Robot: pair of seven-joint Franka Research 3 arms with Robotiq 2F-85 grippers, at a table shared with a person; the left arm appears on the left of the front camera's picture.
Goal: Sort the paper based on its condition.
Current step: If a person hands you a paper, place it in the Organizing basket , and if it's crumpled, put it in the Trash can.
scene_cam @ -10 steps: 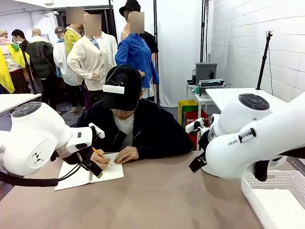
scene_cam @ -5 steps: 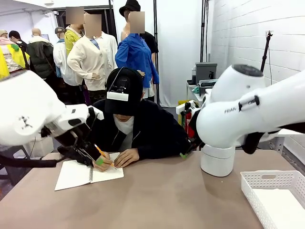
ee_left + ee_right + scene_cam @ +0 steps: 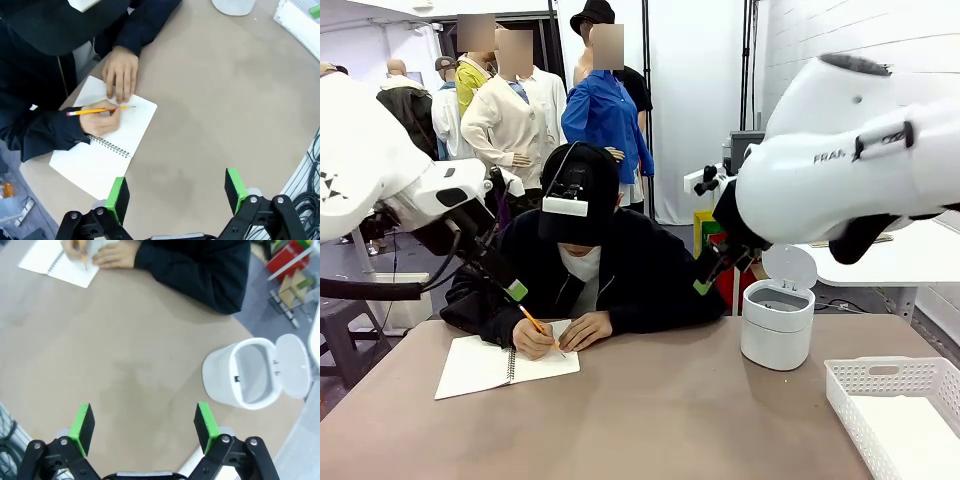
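The left gripper (image 3: 176, 187) is held in the air above the notebook (image 3: 100, 160), and its two green-tipped fingers (image 3: 118, 192) are spread wide apart with nothing between them. The notebook is laid open on the brown table (image 3: 670, 430). It is seen just past the left gripper's fingers and is not touched by them. One page of the notebook is being written on by a person with an orange pencil (image 3: 95, 110). The pencil is held in one hand (image 3: 102, 122), which is rested on the notebook, and the other hand (image 3: 120, 70) is laid on a corner of the notebook. The right gripper (image 3: 144, 425) is held high up, well apart from the notebook, and its fingers (image 3: 82, 427) are also spread wide with nothing held. A round white bin (image 3: 245, 372) with its lid flipped open is set well to the right of the notebook. A white basket (image 3: 880, 368) is placed even farther to the right of the notebook, past the bin. The inside of the basket looks white, and it cannot be told if a loose sheet of paper is lying there. The white page that can be made out is bound in the notebook, below the left gripper's fingers and far from the right gripper's fingers.
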